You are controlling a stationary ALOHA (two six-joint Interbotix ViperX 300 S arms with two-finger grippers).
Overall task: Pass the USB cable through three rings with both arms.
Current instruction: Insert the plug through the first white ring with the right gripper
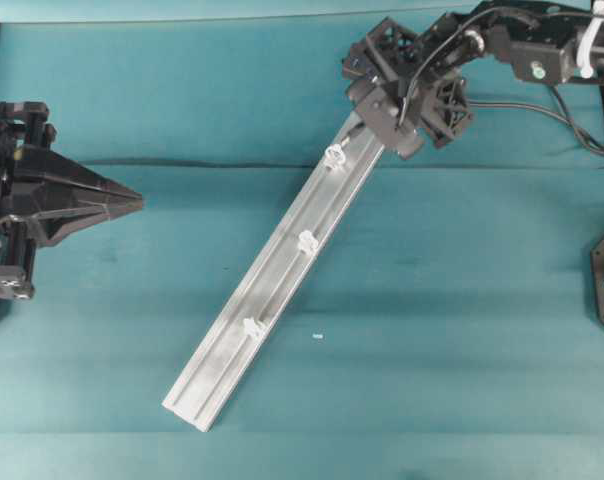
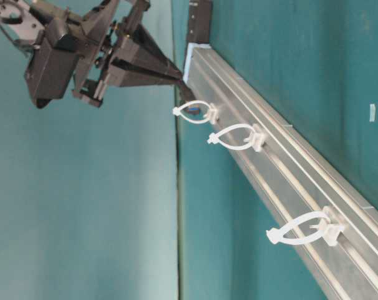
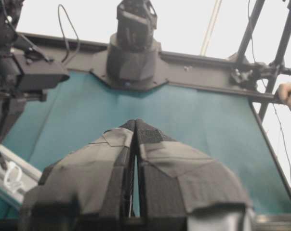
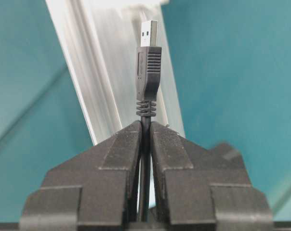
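The USB cable point(image 4: 144, 144) runs up between the fingers of my right gripper point(image 4: 145, 124), which is shut on it just behind the plug point(image 4: 148, 62). The plug points along the silver rail point(image 4: 112, 72). Overhead, my right gripper point(image 1: 380, 118) hovers over the rail's upper end point(image 1: 282, 270), close to the first of the three rings point(image 1: 334, 155); the others point(image 1: 307, 241) point(image 1: 252, 327) follow down the rail. At table level the plug tip reaches the first ring point(image 2: 195, 110); whether it is inside I cannot tell. My left gripper point(image 1: 140, 203) point(image 3: 136, 122) is shut and empty, far left.
A black block point(image 2: 198, 19) sits at the rail's far end. A small white scrap point(image 1: 317, 337) lies on the teal cloth right of the rail. A person's hand point(image 3: 290, 96) holds the frame at the table's right edge.
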